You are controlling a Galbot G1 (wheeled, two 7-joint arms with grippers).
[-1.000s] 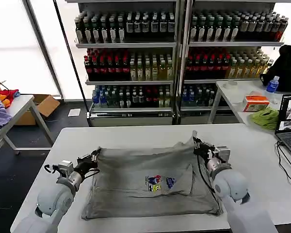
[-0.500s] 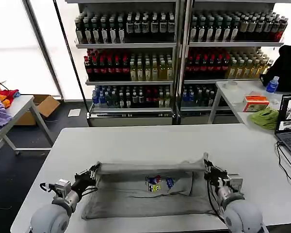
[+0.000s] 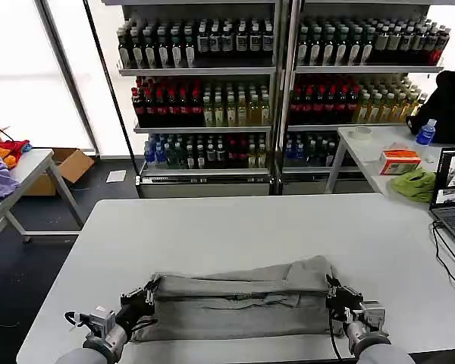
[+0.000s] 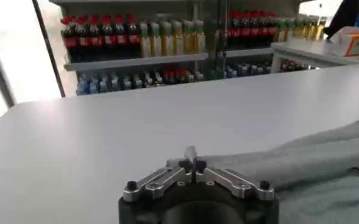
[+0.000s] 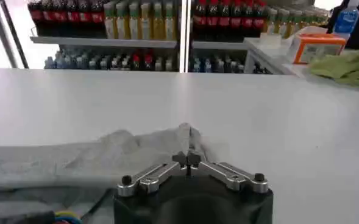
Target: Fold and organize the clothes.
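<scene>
The light grey T-shirt [image 3: 239, 303] lies folded into a long band near the front edge of the white table [image 3: 235, 227]; its printed logo is hidden inside the fold. At the band's left end my left gripper [image 3: 148, 292] is shut on a corner of the cloth, and the left wrist view shows that gripper [image 4: 193, 164] pinching a small tab of the shirt [image 4: 307, 164]. On the other end my right gripper [image 3: 334, 292] is shut on the shirt's right corner, with the right wrist view showing the jaws [image 5: 187, 159] closed on the crumpled grey cloth [image 5: 106, 155].
Behind the table stand shelves of bottles [image 3: 273, 83]. A side table at the right carries a laptop [image 3: 451, 189], a lime-green cloth [image 3: 415, 183], an orange box [image 3: 400, 161] and a water bottle [image 3: 425, 133]. Lilac and red cloths [image 3: 1, 163] lie on a table at the left.
Both grippers have pulled the shirt's far edge toward the table's front edge, folding it over the logo. The shirt went from a wide spread to a narrow band.
</scene>
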